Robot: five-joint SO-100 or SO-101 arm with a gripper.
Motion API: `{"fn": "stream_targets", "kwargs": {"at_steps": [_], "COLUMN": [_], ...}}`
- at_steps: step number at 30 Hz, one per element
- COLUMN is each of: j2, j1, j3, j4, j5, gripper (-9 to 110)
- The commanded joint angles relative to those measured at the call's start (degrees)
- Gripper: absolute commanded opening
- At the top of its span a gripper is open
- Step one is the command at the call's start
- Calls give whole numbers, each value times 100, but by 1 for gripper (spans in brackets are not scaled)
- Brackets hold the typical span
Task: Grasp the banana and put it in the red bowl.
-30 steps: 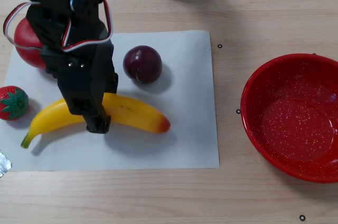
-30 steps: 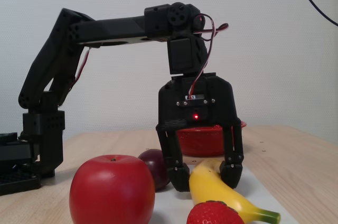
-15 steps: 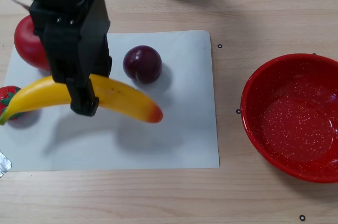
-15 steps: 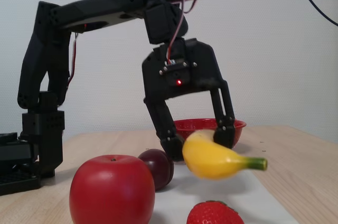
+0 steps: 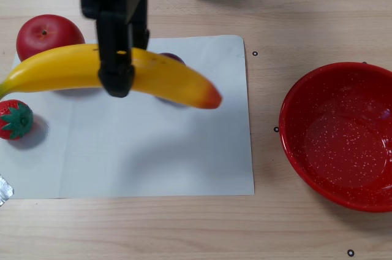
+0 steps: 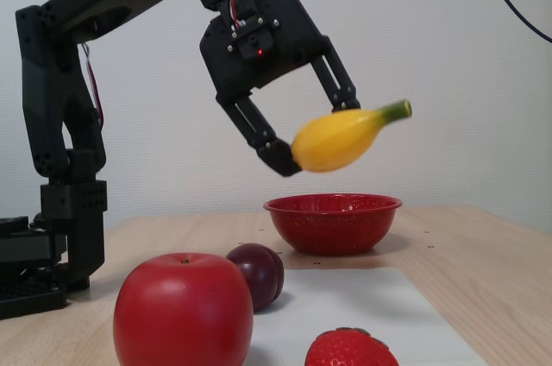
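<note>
The yellow banana (image 5: 159, 76) hangs in the air, held across its middle by my black gripper (image 5: 116, 76). In the fixed view the banana (image 6: 341, 137) shows end-on with its green stem up right, between the two fingers of the gripper (image 6: 315, 137), well above the table. The red bowl (image 5: 343, 134) with white speckles stands empty on the wood at the right of the other view; in the fixed view the bowl (image 6: 332, 221) stands behind and below the banana.
A white sheet (image 5: 153, 149) covers the table's middle. On it or at its edge lie a red apple (image 5: 46, 34), a strawberry (image 5: 13, 119) and a dark plum (image 6: 259, 273), mostly hidden under the banana in the other view. The arm's base (image 6: 52, 236) stands left.
</note>
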Motion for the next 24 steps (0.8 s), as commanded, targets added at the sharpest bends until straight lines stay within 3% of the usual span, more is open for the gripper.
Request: {"fn": "stream_targets", "kwargs": {"at_steps": [1,24], "j2": [1028,905], "j1": [176,3006], "j3": [-237,-686], "j4": [-132,-800], "j5": [-141,-1107], "gripper": [0,0]}}
